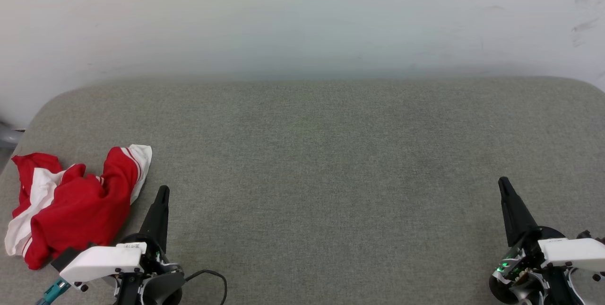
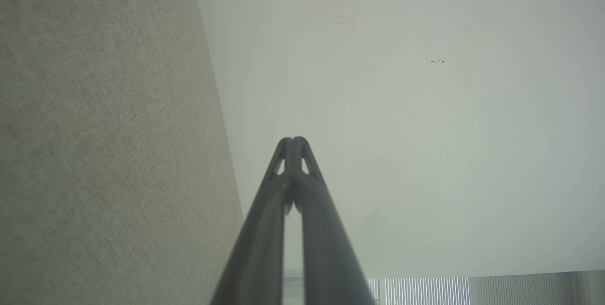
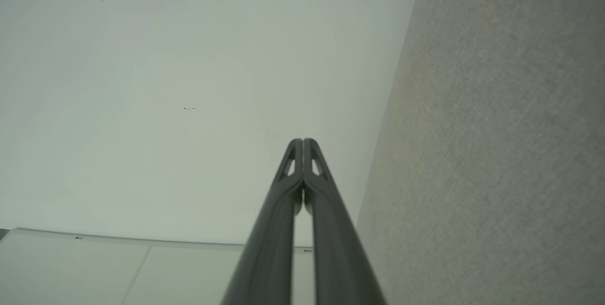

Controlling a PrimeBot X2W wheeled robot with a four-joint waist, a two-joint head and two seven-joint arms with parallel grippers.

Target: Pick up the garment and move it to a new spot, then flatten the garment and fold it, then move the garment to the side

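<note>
The garment [image 1: 75, 205], a red jersey with white sleeves and striped trim, lies crumpled in a heap at the near left of the grey padded surface [image 1: 321, 163]. My left gripper [image 1: 163, 190] rests just to its right, apart from the cloth, fingers pressed together and empty. In the left wrist view the left gripper [image 2: 293, 140] tips meet with nothing between them. My right gripper [image 1: 503, 182] sits far off at the near right, also shut and empty. The right wrist view shows the right gripper [image 3: 302, 140] tips touching. The letters and number on the jersey are hidden in the folds.
A pale wall [image 1: 302, 16] rises behind the padded surface. The surface's rounded left edge [image 1: 28, 130] lies just beyond the garment, with a grey object [image 1: 7, 135] past it. A black cable [image 1: 212, 276] loops by my left wrist.
</note>
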